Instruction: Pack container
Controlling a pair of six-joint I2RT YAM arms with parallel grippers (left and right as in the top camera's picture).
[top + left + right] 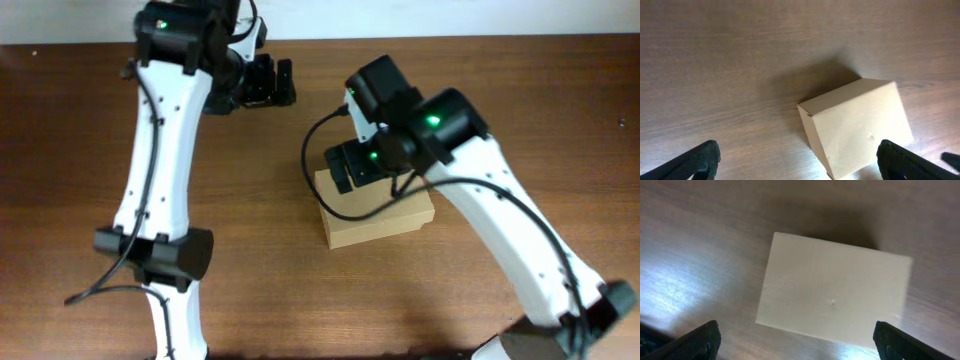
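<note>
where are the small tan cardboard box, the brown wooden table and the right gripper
small tan cardboard box (835, 292): right wrist view, middle of its top face
brown wooden table (300, 290): overhead view, bare part in front of the box
right gripper (796, 342): right wrist view, midway between its open black fingertips

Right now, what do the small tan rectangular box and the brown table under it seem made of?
The small tan rectangular box: likely cardboard, matte and plain, with a folded seam visible at one corner. The brown table: wood or wood-look laminate, showing streaky grain and a soft sheen; the look leaves that open.
</note>
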